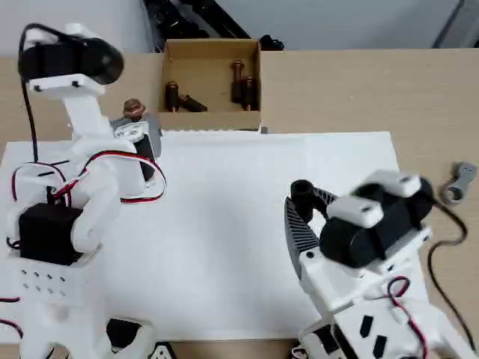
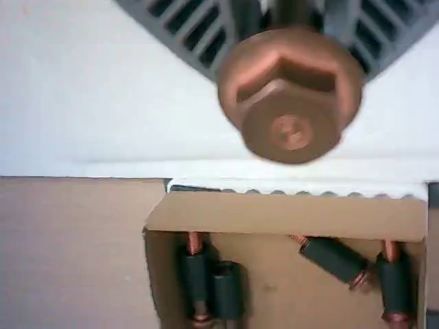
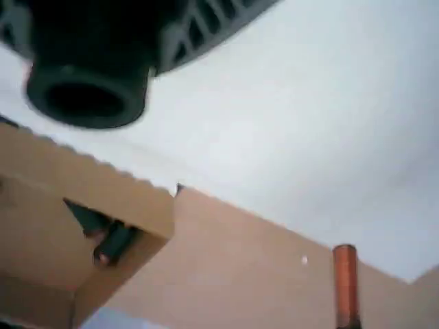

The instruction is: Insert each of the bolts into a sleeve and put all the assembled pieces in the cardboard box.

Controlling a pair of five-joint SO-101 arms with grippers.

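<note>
High view: the left fingers [image 1: 152,129] clench a bolt [image 1: 134,109] just beside the cardboard box [image 1: 212,120] at the far edge of the surface [image 1: 337,90]. The right fingers [image 1: 299,232] grasp a black sleeve [image 1: 301,190] over the white sheet [image 1: 224,224], and assembled pieces [image 1: 243,86] lie boxed.

Left wrist view: the bolt's head [image 2: 291,103] hangs above the box.

Right wrist view: the sleeve's bore [image 3: 86,99] gapes.

This looks like the last pair, so next the shank must line up with the bore. A grey tool [image 1: 458,183] lies near the right edge, with dark clutter [image 1: 187,19] behind.

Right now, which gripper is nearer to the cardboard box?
Left. The left gripper, holding a bolt, sits right beside the cardboard box at its near corner. The right gripper, holding a sleeve, is well short of it, over the white sheet.
</note>
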